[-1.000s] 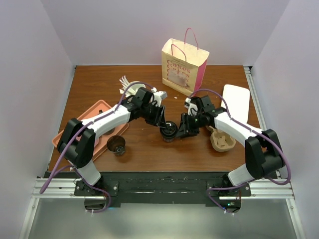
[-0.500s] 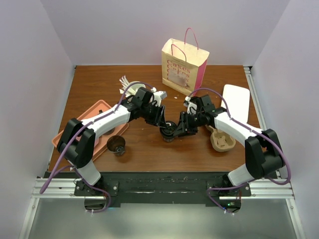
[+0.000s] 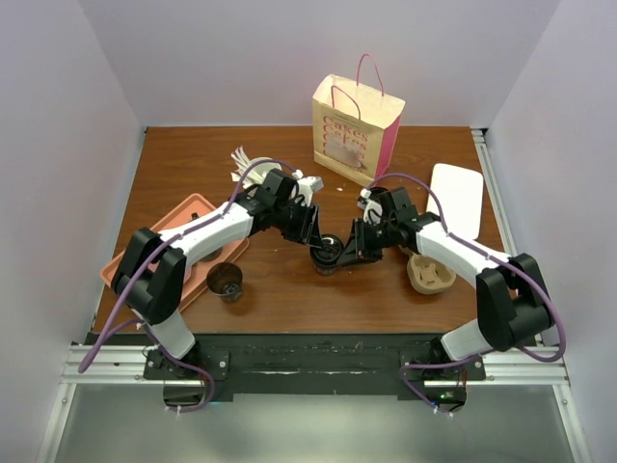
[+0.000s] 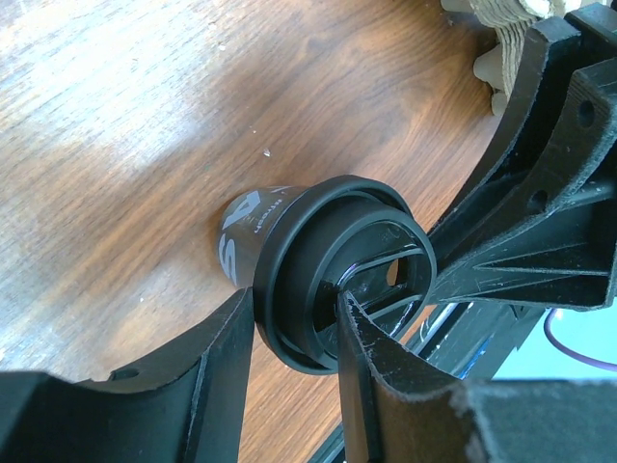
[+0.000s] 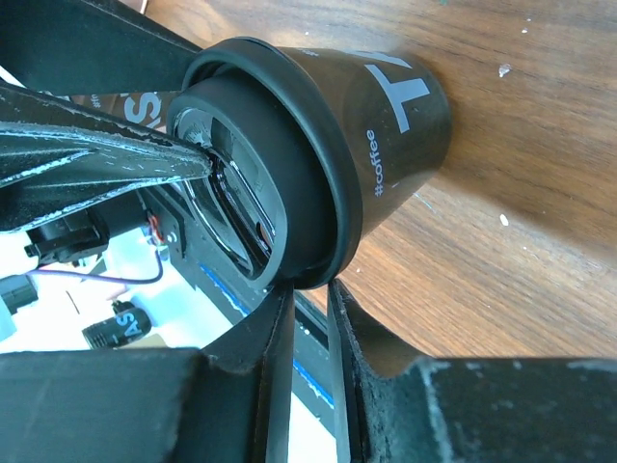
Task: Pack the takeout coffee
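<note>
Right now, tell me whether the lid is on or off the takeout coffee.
On. The black lid sits pressed over the rim of the takeout coffee all round, as far as both wrist views show.

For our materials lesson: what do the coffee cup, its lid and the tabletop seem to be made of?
Coffee cup: probably paper, matte black, printed pale lettering. Lid: likely plastic, smooth moulded rim. Tabletop: wood or laminate, visible grain, glossy.
</note>
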{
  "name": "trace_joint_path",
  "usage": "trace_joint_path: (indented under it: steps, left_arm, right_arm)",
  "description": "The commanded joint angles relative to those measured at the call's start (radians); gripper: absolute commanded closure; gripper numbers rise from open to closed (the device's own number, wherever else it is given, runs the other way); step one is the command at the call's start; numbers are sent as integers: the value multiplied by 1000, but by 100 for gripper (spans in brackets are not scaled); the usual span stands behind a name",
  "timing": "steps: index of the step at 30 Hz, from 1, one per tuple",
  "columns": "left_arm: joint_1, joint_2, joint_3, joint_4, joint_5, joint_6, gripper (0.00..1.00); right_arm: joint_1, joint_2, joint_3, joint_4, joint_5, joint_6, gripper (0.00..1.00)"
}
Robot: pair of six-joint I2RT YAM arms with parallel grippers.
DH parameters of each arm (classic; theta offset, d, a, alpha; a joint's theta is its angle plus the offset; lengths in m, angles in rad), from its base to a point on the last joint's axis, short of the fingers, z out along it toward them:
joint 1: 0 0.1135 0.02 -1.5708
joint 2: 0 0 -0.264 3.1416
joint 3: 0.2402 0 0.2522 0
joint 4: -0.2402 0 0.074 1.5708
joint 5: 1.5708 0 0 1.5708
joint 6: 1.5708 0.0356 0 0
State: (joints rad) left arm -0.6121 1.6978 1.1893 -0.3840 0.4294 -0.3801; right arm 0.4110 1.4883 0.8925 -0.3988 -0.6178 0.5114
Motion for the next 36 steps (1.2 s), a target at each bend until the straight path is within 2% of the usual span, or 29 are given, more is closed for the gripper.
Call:
trace_joint_path:
  steps: [1, 6, 9, 13, 17, 22, 24, 28, 36]
  left_arm:
    - [-9, 97, -51, -131, -139, 43, 61]
    - [-9, 106, -63, -131, -152, 44, 61]
    - [-11, 103, -66, -127, -152, 44, 61]
    - [-9, 105, -62, -133, -152, 47, 61]
    - [-11, 106, -62, -135, -150, 50, 61]
    - [-11, 112, -57, -139, -152, 58, 61]
    - [-11, 118, -50, -147, -153, 63, 61]
    - [-9, 123, -40, -154, -153, 70, 61]
    - [-11, 138, -31, -159, -152, 75, 61]
  right_arm:
    - [-6, 18, -92, -23, 279, -30, 81]
    - [-6, 12, -142, 18, 297, -28, 81]
    - [-5, -19, -123, 28, 242, -20, 74]
    - [-8, -66, 66, -54, 221, -27, 66]
    - [-24, -63, 200, -106, 185, -42, 63]
    - [-69, -7, 247, -95, 124, -73, 63]
    - [-77, 16, 252, -59, 47, -89, 63]
    - [-80, 79, 283, -90, 24, -154, 64]
    - [-89, 133, 243, -45, 0, -169, 66]
